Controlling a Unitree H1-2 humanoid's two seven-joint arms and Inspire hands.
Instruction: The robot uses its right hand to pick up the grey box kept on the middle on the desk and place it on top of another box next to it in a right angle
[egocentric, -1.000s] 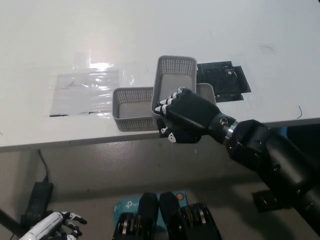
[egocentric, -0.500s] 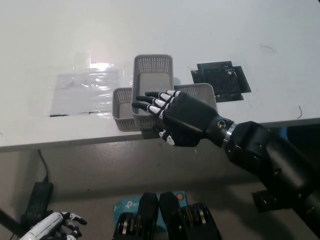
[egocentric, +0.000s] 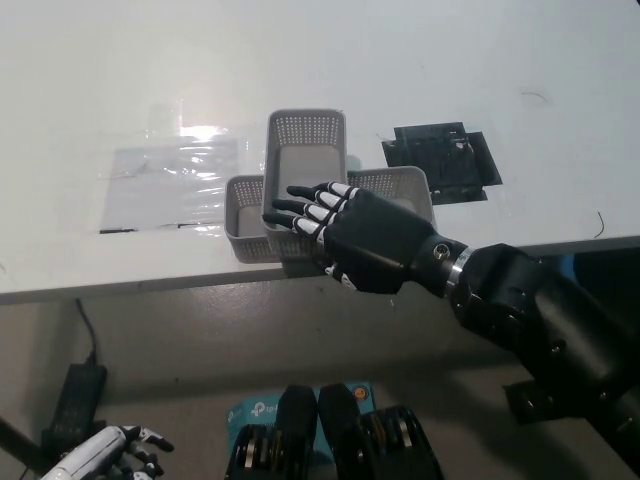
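A grey perforated box (egocentric: 305, 160) lies lengthwise, running away from me, across a second grey box (egocentric: 245, 215) that lies sideways along the desk's front edge. The two cross at about a right angle. My black right hand (egocentric: 345, 232) hovers over the near end of the upper box with its fingers spread apart, holding nothing. It hides the near part of both boxes. My white left hand (egocentric: 100, 455) hangs low at the lower left, below the desk.
The white desk (egocentric: 320, 60) carries a clear plastic sheet (egocentric: 170, 180) to the left of the boxes and a black flat board (egocentric: 440, 160) to their right. A black adapter (egocentric: 75, 395) and a teal packet (egocentric: 245, 412) lie on the floor.
The upper box went from tilted in my right hand to resting farther left across the lower box. My right hand let go and its fingers spread apart.
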